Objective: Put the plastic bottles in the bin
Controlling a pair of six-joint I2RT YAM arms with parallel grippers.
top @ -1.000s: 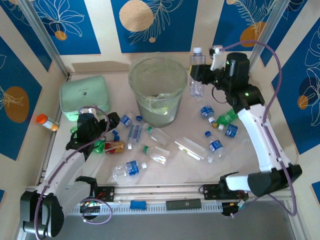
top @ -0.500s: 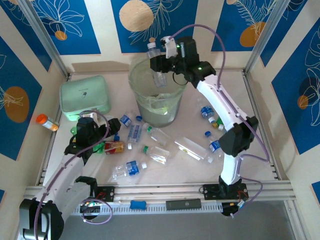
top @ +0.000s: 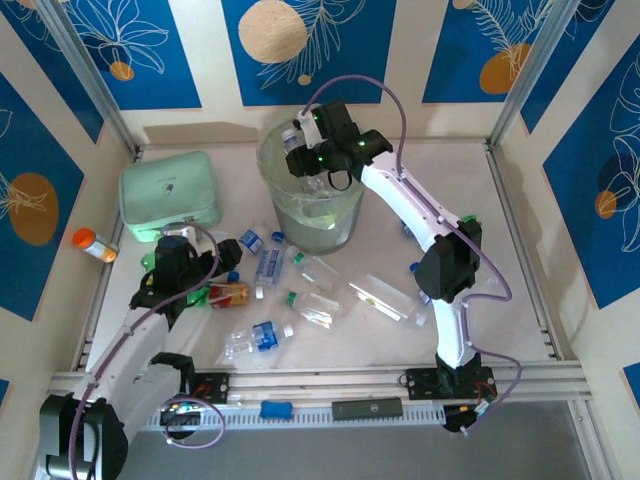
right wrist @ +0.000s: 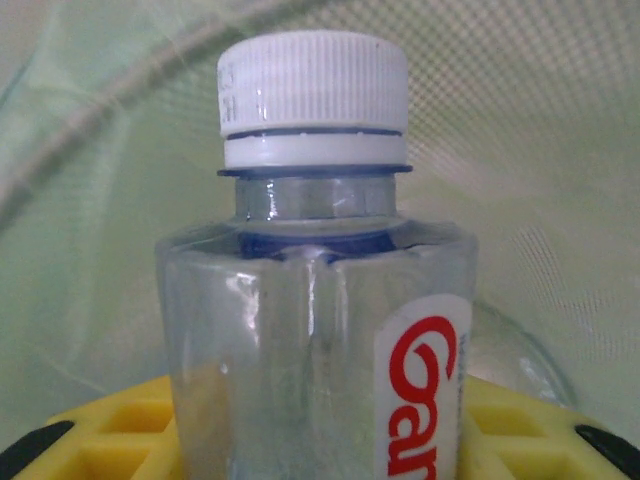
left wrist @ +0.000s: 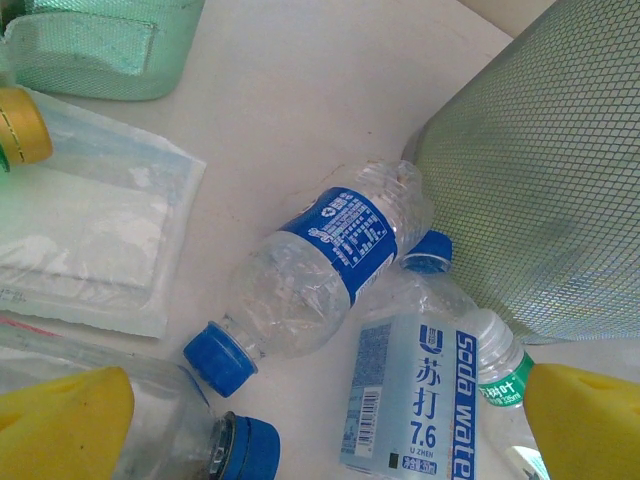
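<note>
Right tool (top: 300, 150): gripping a clear plastic bottle with white cap (right wrist: 312, 300) over the mouth of the tall translucent pale green bin (top: 312, 222), which is standing at 12 o'clock on the pale worktop (left wrist: 280, 110). The bottle is standing upright between the yellow pads (right wrist: 520, 430); its base is cut off and its red lettering is only partly showing. From overhead, the tool is hiding most of it.

Left tool (left wrist: 320, 425): gaping wide, both tips running off the frame edge, hovering at 8 o'clock of the bin.

Crushed clear bottle with blue label and blue cap (left wrist: 315, 275): lying flat, touching a pale blue "soda water" bottle (left wrist: 415, 400) at its 5 o'clock.

Other loose bottles (top: 385, 297): lying scattered from 4 to 8 o'clock of the bin.
</note>
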